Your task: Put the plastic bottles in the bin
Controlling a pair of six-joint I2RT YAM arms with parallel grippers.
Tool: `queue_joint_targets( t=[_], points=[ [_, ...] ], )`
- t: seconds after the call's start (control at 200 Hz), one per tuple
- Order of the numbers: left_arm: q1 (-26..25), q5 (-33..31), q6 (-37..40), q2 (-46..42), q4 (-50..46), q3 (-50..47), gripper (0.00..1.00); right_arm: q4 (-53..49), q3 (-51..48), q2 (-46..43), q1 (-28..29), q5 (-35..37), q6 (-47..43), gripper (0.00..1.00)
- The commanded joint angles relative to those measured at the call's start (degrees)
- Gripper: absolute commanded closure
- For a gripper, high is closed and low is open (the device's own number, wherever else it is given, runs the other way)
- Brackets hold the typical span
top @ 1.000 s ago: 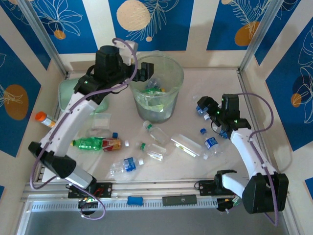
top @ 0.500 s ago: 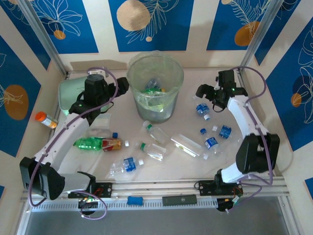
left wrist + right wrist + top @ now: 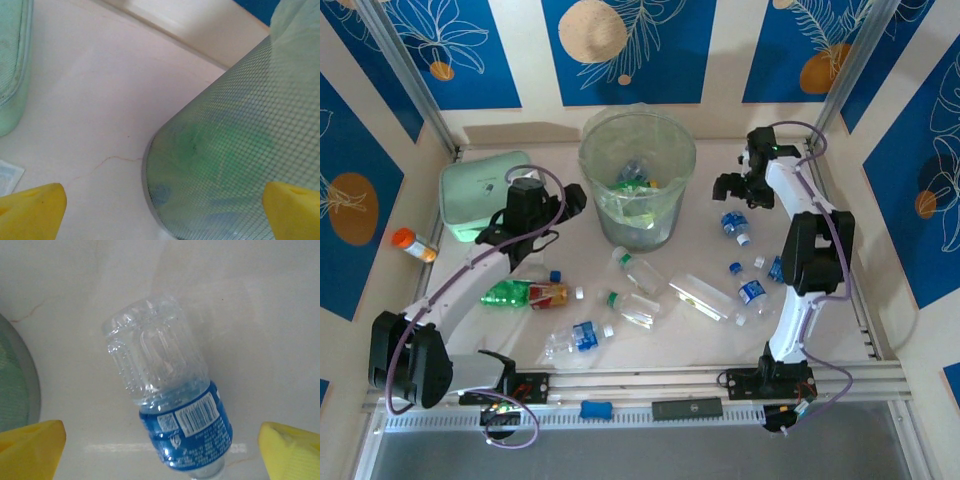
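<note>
The right gripper (image 3: pixel 732 188) sits in the upper right of the overhead view, just right of the bin (image 3: pixel 620 228), and holds nothing. In its wrist view the right gripper (image 3: pixel 161 452) has its yellow fingertips (image 3: pixel 31 447) spread wide at the two lower corners. Between them a clear bottle (image 3: pixel 167 405) with a blue label lies on the pale table (image 3: pixel 260 315), touching neither tip. From overhead this clear bottle (image 3: pixel 734 224) lies just below the gripper.

The left gripper (image 3: pixel 565 200) is left of the bin, close to its wall. In the left wrist view the left gripper (image 3: pixel 161 212) is also spread and empty, with one yellow tip in each lower corner. The bin (image 3: pixel 235 150) fills the right half there, with green and blue shapes blurred behind its gridded wall. The mint case (image 3: pixel 12 65) runs down the left edge.

Overhead, the bin stands upright at upper centre with several bottles (image 3: pixel 635 182) already inside. The mint case (image 3: pixel 480 188) lies to its left, and an orange-capped vial (image 3: pixel 410 243) is near the left wall.

Below the bin, loose bottles lie scattered on the table:
- a green bottle (image 3: pixel 498 292), just beside a red-labelled bottle (image 3: pixel 550 295)
- two clear ones (image 3: pixel 638 270) (image 3: pixel 630 308)
- a blue-labelled one (image 3: pixel 575 338)
- a flattened clear one (image 3: pixel 705 297)
- another blue-labelled one (image 3: pixel 752 292)
</note>
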Motion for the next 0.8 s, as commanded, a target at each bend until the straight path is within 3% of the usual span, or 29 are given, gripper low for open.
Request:
queue_joint_targets(
  t=[0.0,0.395,0.795],
  points=[
    [0.2,-0.1,-1.1,-1.7,1.1,-0.7,0.0,-5.2,3.4,3.1,1.5,1.5,-4.7,0.01],
    [0.4,0.9,-0.7,-1.0,2.5,-0.3,0.0,-7.1,6.5,10.4,4.1,6.7,-8.2,0.08],
    [0.6,0.7,-0.5,-2.4,1.8,-0.1,0.0,-6.6,5.7,12.6,5.8,9.9,-9.4,0.28]
  ],
)
